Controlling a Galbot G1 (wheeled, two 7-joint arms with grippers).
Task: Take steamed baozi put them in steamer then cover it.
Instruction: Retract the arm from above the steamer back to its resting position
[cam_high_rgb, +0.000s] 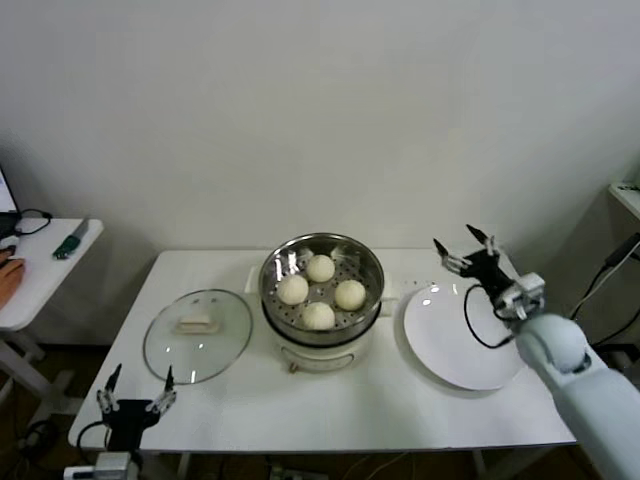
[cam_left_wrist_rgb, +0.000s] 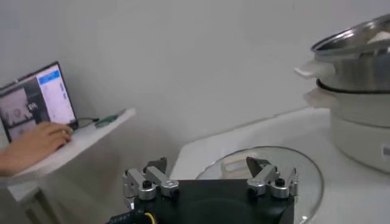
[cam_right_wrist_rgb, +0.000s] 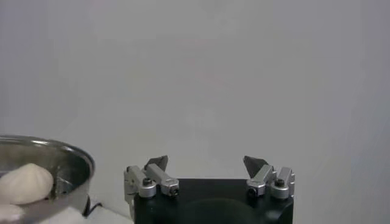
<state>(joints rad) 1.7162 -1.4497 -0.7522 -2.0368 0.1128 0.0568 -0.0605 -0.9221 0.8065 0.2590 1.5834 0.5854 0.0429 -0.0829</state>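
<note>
Left pincer (cam_high_rgb: 139, 390) near one cover (cam_high_rgb: 197, 335) — four baozi (cam_high_rgb: 320, 268) in steamer (cam_high_rgb: 322, 300)

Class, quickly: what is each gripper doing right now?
Left gripper: open, holding nothing, near the glass lid.
Right gripper: open, holding nothing, above the white plate.

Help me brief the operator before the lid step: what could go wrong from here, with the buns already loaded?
1. The cover lies flat on the table, its handle low and small; the open left gripper, waiting near the table's front edge, may slip off it.
2. All four baozi sit in the steamer; a tilted cover could catch the rim or press a bun.
3. The open right gripper hovers above the empty plate, close to the steamer; it might obstruct the lid's path.
</note>
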